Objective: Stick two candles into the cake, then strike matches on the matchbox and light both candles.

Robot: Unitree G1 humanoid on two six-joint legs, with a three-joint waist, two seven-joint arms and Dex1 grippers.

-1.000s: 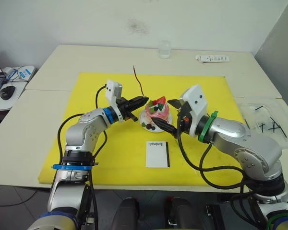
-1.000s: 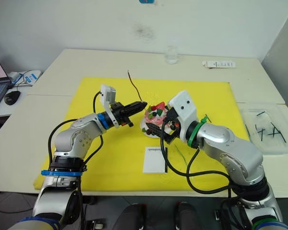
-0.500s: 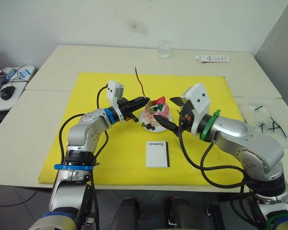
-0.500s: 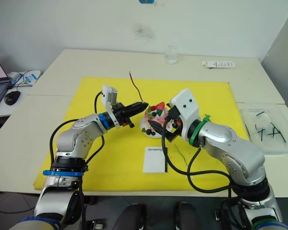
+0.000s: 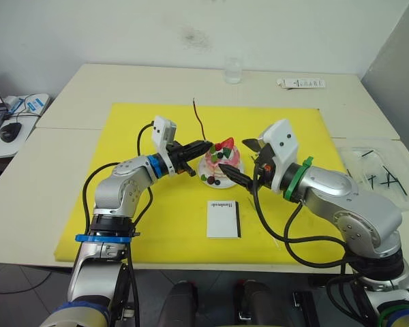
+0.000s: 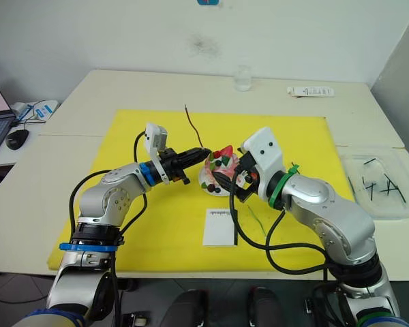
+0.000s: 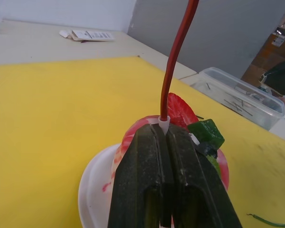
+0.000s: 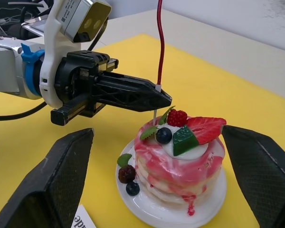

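Note:
The pink cake point(image 5: 223, 162) with strawberry and berries sits on its white plate point(image 5: 210, 180) in the middle of the yellow mat. My left gripper point(image 5: 206, 144) is shut on the white end of the red-brown candle point(image 8: 159, 42), which stands upright at the cake's left rim. Its thin white pin reaches down to the cake top by a green leaf. My right gripper point(image 8: 156, 132) is open, its fingers point(image 8: 66, 175) on either side of the cake from the right. The green candle point(image 6: 255, 218) lies on the mat under my right arm. The white matchbox point(image 5: 223, 219) lies flat in front of the cake.
A clear plastic box point(image 5: 368, 153) at the right table edge holds several short dark matches point(image 5: 385, 179). A glass point(image 5: 233, 69) and a white tube point(image 5: 301, 83) stand at the back. A mouse point(image 5: 10, 131) lies on the side table to the left.
My left gripper has edged the red-brown candle a little right, closer over the cake. My right gripper has shifted slightly beside the cake and stays open.

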